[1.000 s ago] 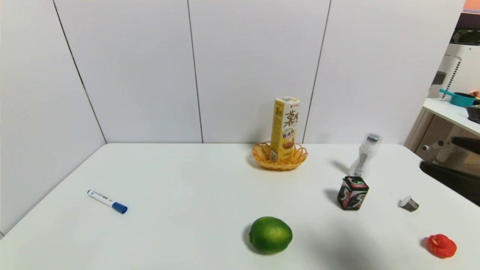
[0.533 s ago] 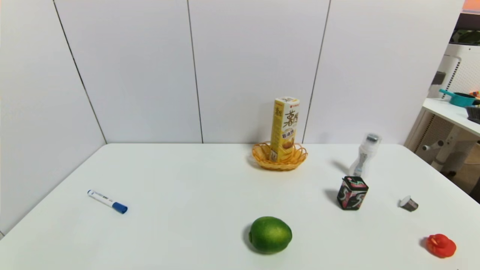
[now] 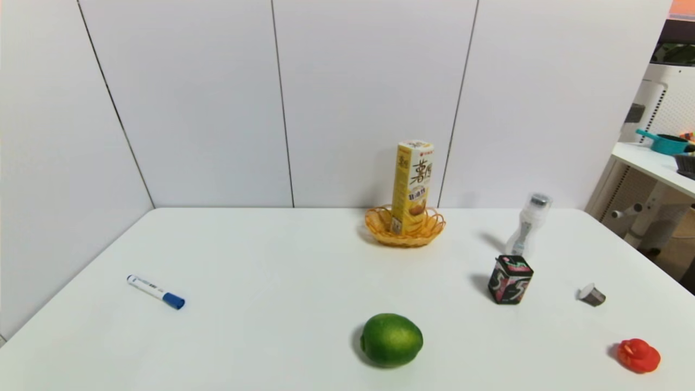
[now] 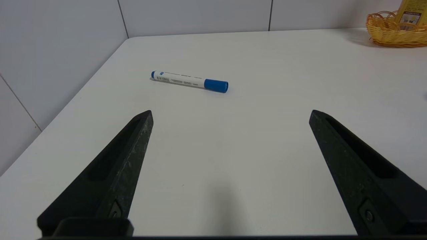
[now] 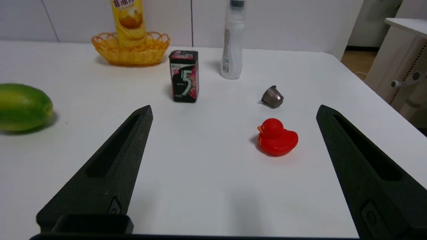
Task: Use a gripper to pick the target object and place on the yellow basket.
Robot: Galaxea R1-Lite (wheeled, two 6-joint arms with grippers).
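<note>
The tall yellow-and-white chip box point(image 3: 412, 184) stands upright inside the yellow wicker basket point(image 3: 380, 228) at the back of the white table; the box point(image 5: 128, 20) and basket point(image 5: 110, 55) also show far off in the right wrist view, and the basket's rim point(image 4: 383, 31) in the left wrist view. Neither arm shows in the head view. My right gripper point(image 5: 233, 111) hovers open over the table's near right part, nothing between its fingers. My left gripper point(image 4: 231, 115) is open over the near left part, facing a blue marker.
On the table lie a blue-capped marker point(image 3: 156, 291), a green lime point(image 3: 391, 340), a black patterned tin point(image 3: 510, 279), a clear bottle point(image 3: 528, 225), a small metal cap point(image 3: 592, 295) and a red toy duck point(image 3: 639, 355). A side table point(image 3: 657, 163) stands beyond the right edge.
A dark arm shape at the right edge of the head view one second ago has gone out of sight. The chip box and basket have not moved.
</note>
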